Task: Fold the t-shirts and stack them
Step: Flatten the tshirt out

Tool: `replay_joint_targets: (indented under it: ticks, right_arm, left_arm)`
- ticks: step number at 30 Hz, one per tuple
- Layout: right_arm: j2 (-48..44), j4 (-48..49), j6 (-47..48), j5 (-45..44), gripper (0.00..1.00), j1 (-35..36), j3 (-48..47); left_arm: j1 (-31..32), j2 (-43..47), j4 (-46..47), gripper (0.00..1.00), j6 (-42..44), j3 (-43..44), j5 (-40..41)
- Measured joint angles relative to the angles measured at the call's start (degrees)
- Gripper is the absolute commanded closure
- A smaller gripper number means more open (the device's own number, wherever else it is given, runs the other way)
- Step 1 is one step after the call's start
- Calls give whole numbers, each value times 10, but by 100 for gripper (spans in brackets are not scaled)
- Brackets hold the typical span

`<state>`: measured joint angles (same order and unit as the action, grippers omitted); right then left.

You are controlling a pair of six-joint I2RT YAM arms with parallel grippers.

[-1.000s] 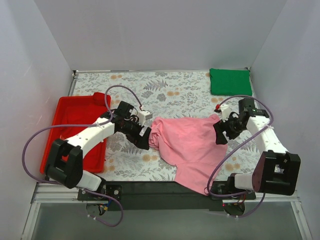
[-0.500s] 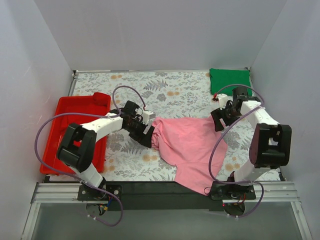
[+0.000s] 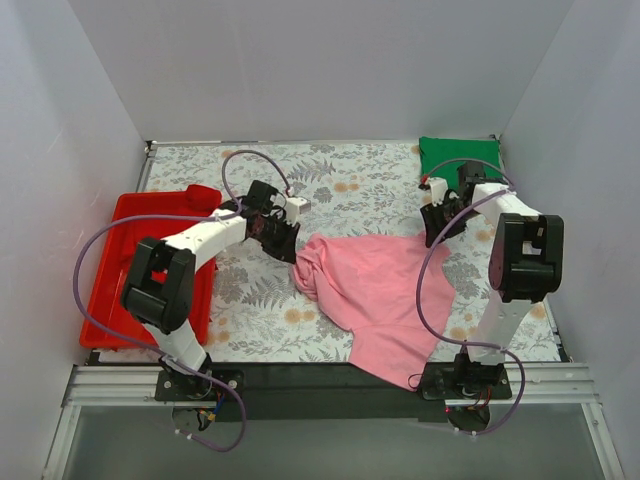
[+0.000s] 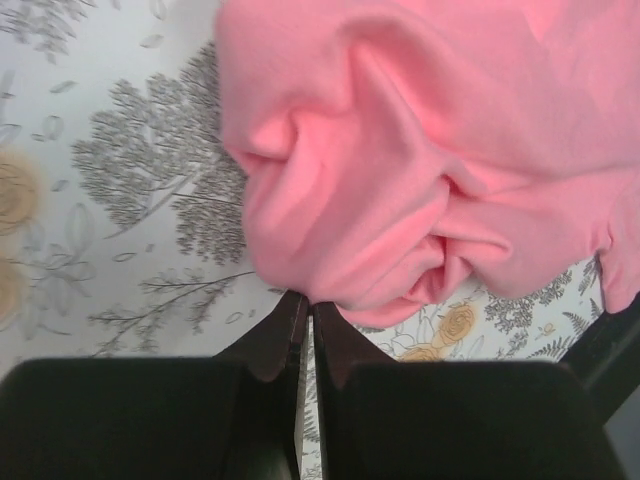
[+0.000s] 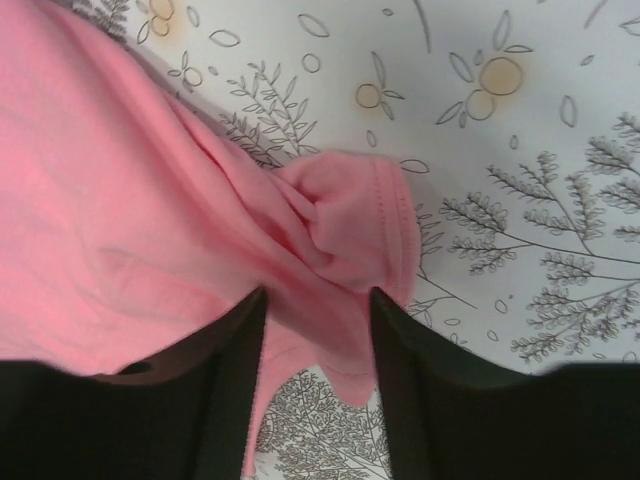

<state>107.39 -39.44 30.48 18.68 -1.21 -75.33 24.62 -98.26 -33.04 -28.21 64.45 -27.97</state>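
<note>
The step in hand looked like spreading the pink t-shirt (image 3: pixel 385 290), which lay crumpled on the desk (image 3: pixel 330 185) just right of the red tray (image 3: pixel 130 215). The left tool (image 4: pixel 305 305) had its fingers together at the bunched edge nearest the tray; whether they pinched cloth I could not tell. The right tool (image 5: pixel 318 295) stood apart, astride the sleeve farthest from the tray. Next, both would need firm pinches, then a pull apart. The green t-shirt (image 3: pixel 460 162) lay folded, well away from the tray. The tray held only an unclear red lump.
</note>
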Motion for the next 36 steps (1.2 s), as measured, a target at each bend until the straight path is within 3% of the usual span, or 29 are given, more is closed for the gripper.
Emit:
replay_joint_targets:
  ticks: [1, 4, 10, 19, 24, 25, 27, 28, 29, 31, 36]
  right_arm:
    - [3, -5, 5, 7, 74, 0, 0]
    - [11, -21, 17, 24, 98, 0, -5]
    - [9, -44, 38, 32, 99, -2, -16]
    - [-92, -59, 91, 21, 99, -14, -14]
    - [-159, -80, 166, 24, 99, -14, 51]
    - [-169, -89, 181, 24, 97, -13, 72]
    - [-184, -119, 214, 26, 80, -7, 118]
    - [-185, -141, 229, 26, 59, -4, 136]
    - [-185, -162, 241, 28, 45, -1, 151]
    - [-184, -201, 265, 34, 26, 3, 165]
    - [-187, -247, 289, 77, 29, -14, 139]
  left_arm:
    - [-6, -3, 0, 100, 3, 8, 2]
    - [-24, -4, -18, 100, 17, 38, 6]
    - [-29, 37, -40, 100, 50, 67, 17]
    - [-12, 212, -108, 100, 184, 73, 10]
    - [72, 334, -202, 98, 278, -64, -15]
    - [90, 352, -227, 92, 296, -106, -14]
    - [105, 373, -266, 79, 324, -179, -7]
    - [105, 377, -286, 76, 335, -209, 2]
    - [105, 376, -302, 73, 339, -228, 13]
    - [105, 371, -322, 66, 345, -238, 26]
    - [101, 358, -300, 63, 305, -181, 29]
